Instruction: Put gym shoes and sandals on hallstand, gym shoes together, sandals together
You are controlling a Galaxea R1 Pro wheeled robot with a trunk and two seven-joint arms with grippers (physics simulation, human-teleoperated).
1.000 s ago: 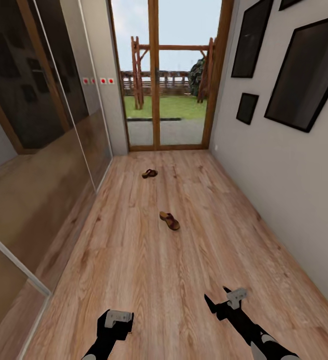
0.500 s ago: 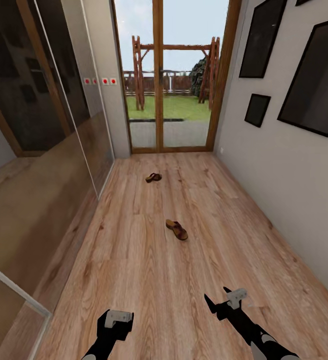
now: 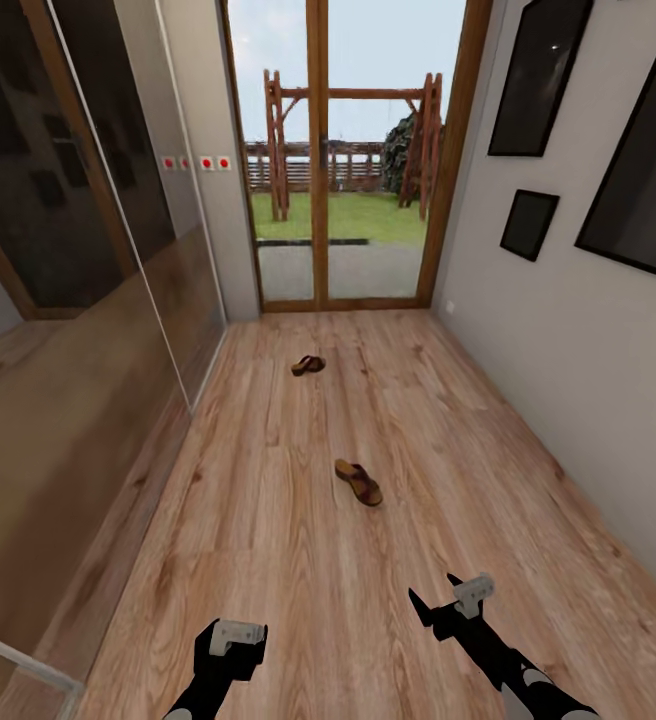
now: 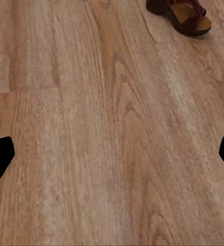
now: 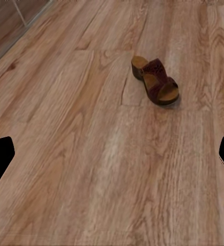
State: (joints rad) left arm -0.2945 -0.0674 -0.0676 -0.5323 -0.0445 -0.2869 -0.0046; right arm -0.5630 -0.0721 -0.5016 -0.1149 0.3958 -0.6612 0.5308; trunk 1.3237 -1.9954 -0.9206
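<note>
No writing can be read anywhere here. Two brown sandals lie on the corridor floor [image 3: 268, 560], well apart: the nearer sandal [image 3: 358, 482], tan insole showing under a dark reddish strap, rests mid-corridor, and the farther sandal [image 3: 308, 365] sits near the glass door [image 3: 343, 150]; its details are too small to make out. Both arms hang low over bare planks. The left gripper [image 3: 236, 640] and right gripper [image 3: 448, 600] both have their fingers spread apart and hold nothing.
</note>
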